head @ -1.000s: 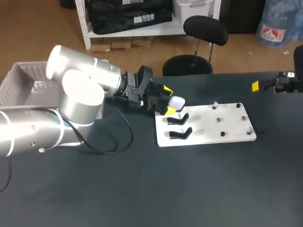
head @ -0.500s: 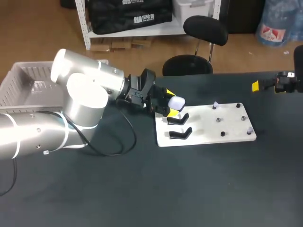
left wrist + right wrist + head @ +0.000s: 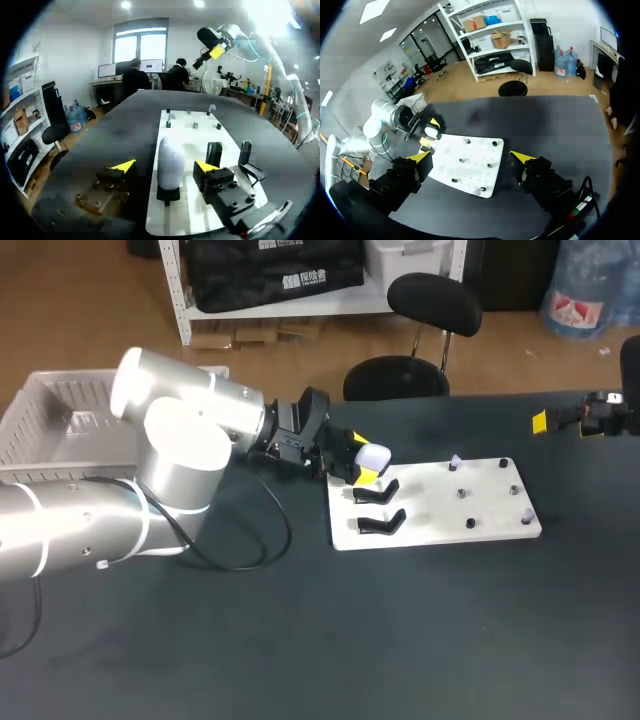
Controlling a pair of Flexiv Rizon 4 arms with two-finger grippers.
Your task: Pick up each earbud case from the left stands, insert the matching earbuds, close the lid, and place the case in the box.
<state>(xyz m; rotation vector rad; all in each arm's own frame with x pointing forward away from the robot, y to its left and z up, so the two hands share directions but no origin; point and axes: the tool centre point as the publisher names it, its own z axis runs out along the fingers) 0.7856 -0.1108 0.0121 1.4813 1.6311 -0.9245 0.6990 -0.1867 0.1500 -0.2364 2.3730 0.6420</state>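
A white earbud case (image 3: 373, 454) stands upright on a black stand at the far left corner of the white board (image 3: 450, 515). My left gripper (image 3: 362, 457) straddles it. In the left wrist view the case (image 3: 170, 162) sits between the yellow fingertips (image 3: 124, 166) with a gap on each side, so the left gripper (image 3: 165, 166) is open. Two empty black stands (image 3: 380, 508) lie nearer on the board. Small earbuds (image 3: 455, 462) sit on pegs at its right part. My right gripper (image 3: 545, 422) hangs open at the table's far right, holding nothing.
The grey box (image 3: 40, 390) sits at the far left, behind my left arm. In the right wrist view the board (image 3: 465, 165) shows between the fingertips of the open right gripper (image 3: 471, 156).
My left arm has pushed a little further forward around the case, and its fingers have narrowed toward it. The right arm has not moved.
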